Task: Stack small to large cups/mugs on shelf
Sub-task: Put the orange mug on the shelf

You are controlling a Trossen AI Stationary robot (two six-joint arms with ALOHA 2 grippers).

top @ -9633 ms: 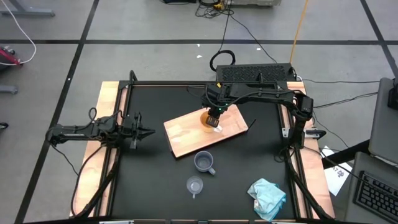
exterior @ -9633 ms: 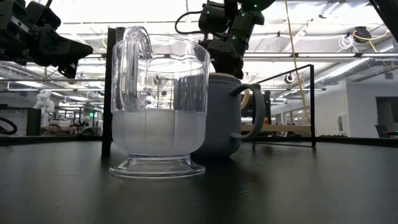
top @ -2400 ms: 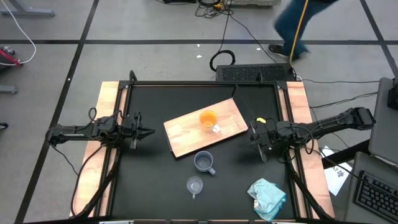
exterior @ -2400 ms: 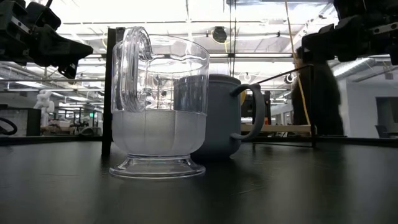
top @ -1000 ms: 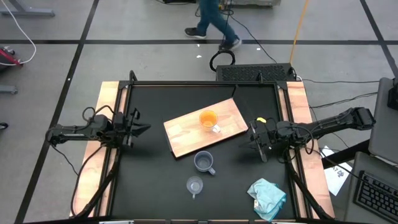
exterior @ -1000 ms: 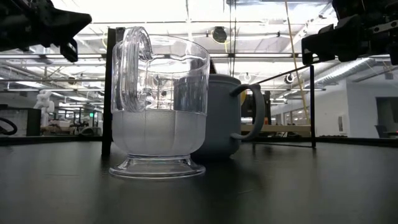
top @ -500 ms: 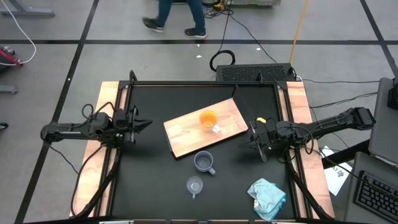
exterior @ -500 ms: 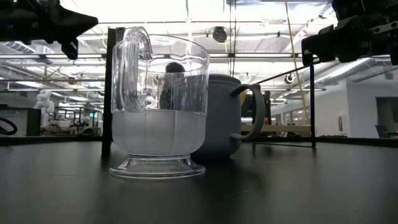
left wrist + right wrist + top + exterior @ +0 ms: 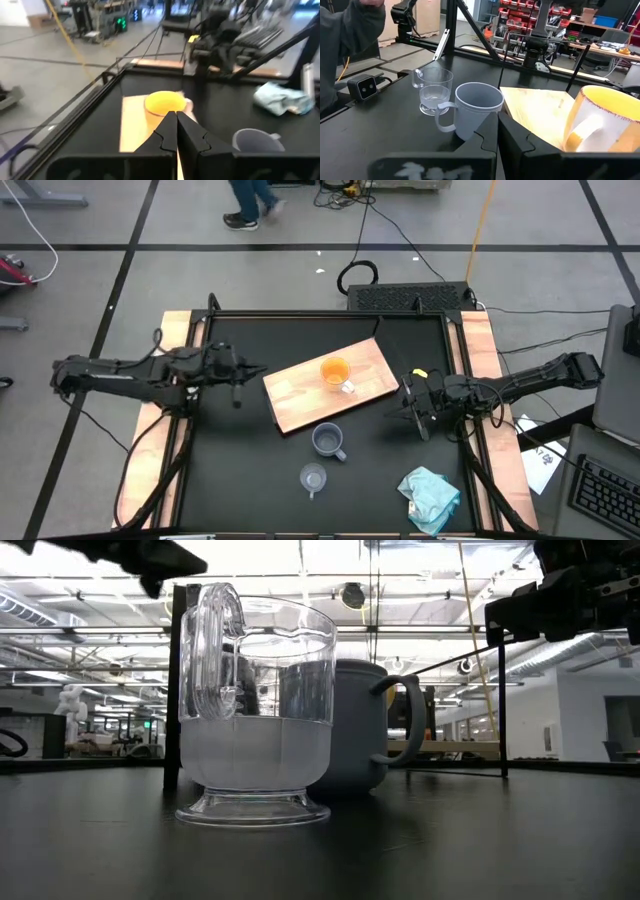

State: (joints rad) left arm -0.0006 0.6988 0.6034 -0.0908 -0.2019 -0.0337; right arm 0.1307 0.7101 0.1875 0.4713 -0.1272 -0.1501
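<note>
The light-wood shelf lies slantwise in the middle of the table. An orange mug stands on its base on the shelf. On the black tabletop nearer the front stand a blue-grey mug and a clear glass cup. My left gripper is shut and empty, in the air just left of the shelf, pointing at the orange mug. My right gripper is shut and empty, right of the shelf, facing the blue-grey mug and the glass cup.
A crumpled pale teal cloth lies at the table's near right corner. A black frame runs around the tabletop. A person walks on the floor beyond the far edge.
My left gripper has risen and gone toward the table's right edge, up to the left end of the shelf, staying shut. The mugs, the cup and the shelf have kept their places. A person has walked leftward across the floor beyond the table.
</note>
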